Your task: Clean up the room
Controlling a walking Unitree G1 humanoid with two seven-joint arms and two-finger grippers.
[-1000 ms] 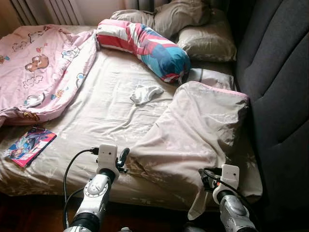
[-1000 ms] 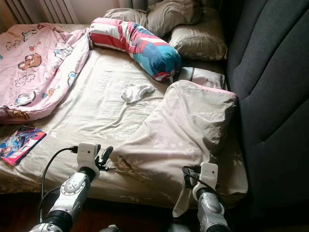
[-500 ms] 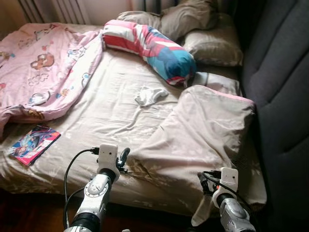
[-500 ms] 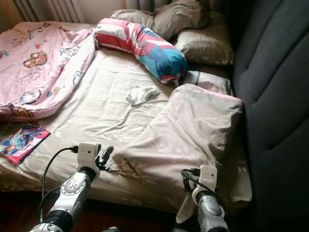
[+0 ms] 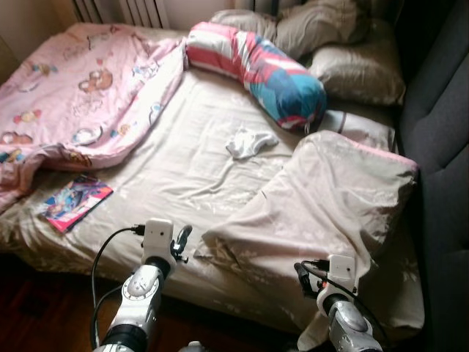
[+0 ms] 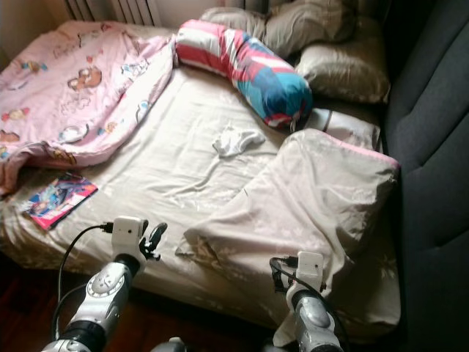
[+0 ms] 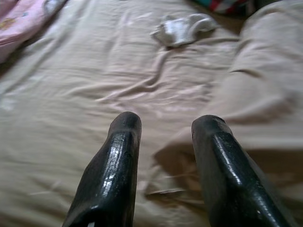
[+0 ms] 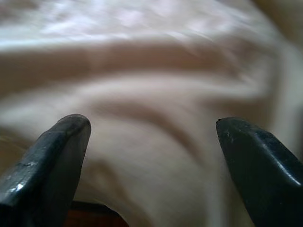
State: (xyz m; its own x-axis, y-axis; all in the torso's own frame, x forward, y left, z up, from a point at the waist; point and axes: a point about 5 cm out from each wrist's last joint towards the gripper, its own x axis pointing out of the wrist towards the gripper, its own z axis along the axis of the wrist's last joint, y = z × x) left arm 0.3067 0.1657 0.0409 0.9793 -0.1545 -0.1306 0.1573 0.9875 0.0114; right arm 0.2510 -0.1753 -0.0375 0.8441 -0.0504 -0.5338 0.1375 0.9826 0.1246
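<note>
Both arms are silver, rounded metal with a jointed, ribbed look, each topped at the wrist by a small white, box-shaped camera housing. A black cable loops out from the left arm [image 5: 143, 293] and runs back down along it; a shorter black cable curls beside the housing on the right arm [image 5: 344, 326]. Each gripper has two long, glossy black fingers [image 7: 113, 175] with rounded tips; the right gripper's fingers [image 8: 52, 161] look duller and scuffed.

dark headboard [image 5: 440, 110], wooden floor [image 5: 44, 308], curtain [image 5: 121, 10]
</note>
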